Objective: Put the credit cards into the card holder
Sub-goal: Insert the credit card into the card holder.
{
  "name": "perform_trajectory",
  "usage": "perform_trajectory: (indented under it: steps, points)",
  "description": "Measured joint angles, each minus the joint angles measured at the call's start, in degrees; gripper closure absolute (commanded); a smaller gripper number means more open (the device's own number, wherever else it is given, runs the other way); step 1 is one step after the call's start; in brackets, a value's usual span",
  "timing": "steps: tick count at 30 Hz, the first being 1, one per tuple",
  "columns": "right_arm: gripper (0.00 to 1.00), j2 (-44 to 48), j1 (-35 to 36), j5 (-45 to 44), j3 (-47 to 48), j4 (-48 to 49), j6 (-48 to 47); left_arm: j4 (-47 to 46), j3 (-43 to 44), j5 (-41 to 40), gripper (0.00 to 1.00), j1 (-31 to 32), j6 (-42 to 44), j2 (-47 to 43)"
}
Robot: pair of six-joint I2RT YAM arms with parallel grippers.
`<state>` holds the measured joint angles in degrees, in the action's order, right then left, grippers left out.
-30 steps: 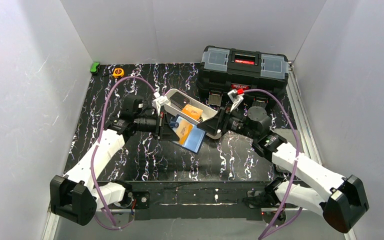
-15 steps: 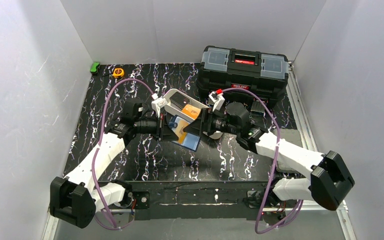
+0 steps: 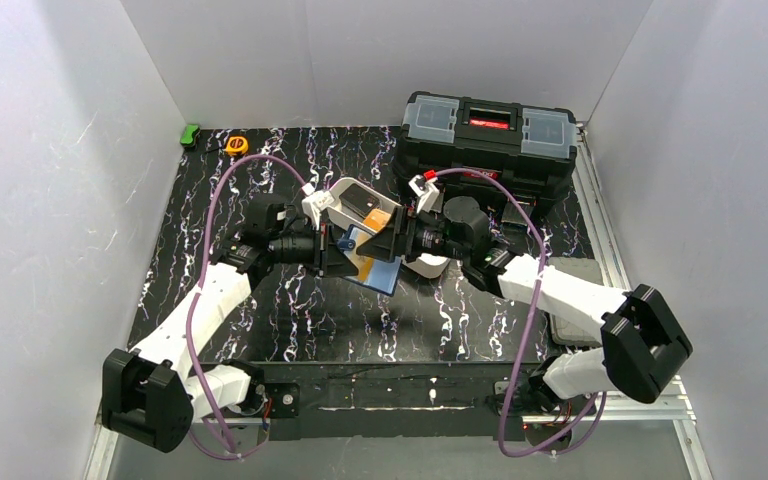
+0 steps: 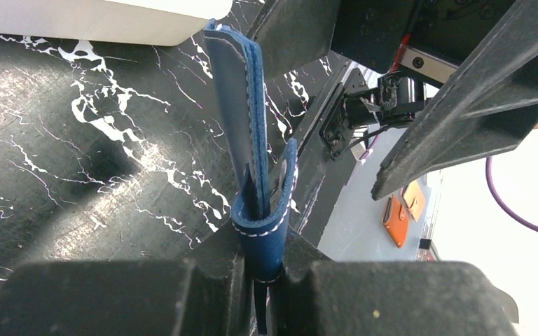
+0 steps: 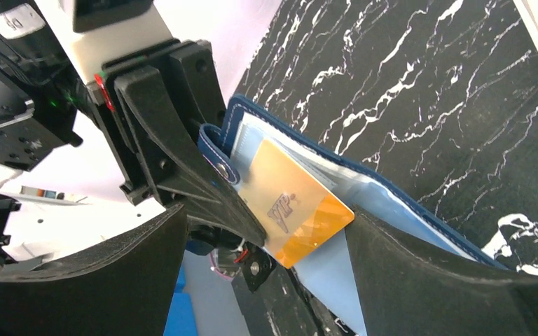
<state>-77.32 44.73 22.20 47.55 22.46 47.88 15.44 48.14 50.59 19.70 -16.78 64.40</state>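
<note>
Here the card holder (image 5: 392, 183) is held open near the middle of the marbled table (image 3: 290, 300). The orange-yellow credit card (image 5: 301, 210) sits partway into its light blue inside, one corner sticking out. Our left gripper (image 4: 259, 273) reaches in from 9 o'clock and is clamped on the holder's navy fold. Our right gripper (image 5: 267, 215), coming from 3 o'clock, has its jaws spread wide either side of the card; we cannot tell whether they touch it. The white tray (image 3: 352, 185) lies just beside the holder at 12 o'clock, and the black toolbox (image 3: 488, 135) stands at 1 o'clock.
</note>
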Motion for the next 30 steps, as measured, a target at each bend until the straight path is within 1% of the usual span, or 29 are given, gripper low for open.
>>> perform_trajectory:
  steps: [1,4,9,17,30]
  points:
    - [0.12,-0.22,-0.07,0.07,0.33,0.04,0.11,-0.13,0.02,-0.13,0.92,0.00,-0.26,0.04]
    - [0.11,-1.20,-0.15,0.15,1.75,0.13,0.63,-0.61,0.02,-0.79,0.82,0.00,-0.59,0.04]
    - [0.11,-3.13,-0.13,0.66,4.24,0.00,2.47,-2.80,0.02,-2.23,0.76,0.02,-1.33,-0.11]
    - [0.10,-4.15,0.55,0.48,7.32,-1.84,4.11,-5.81,0.04,-3.74,0.79,0.02,-2.36,-0.13]
    - [0.11,-3.37,1.05,0.48,7.43,-6.21,4.68,-9.03,0.83,-8.28,0.81,0.02,-2.99,-0.11]
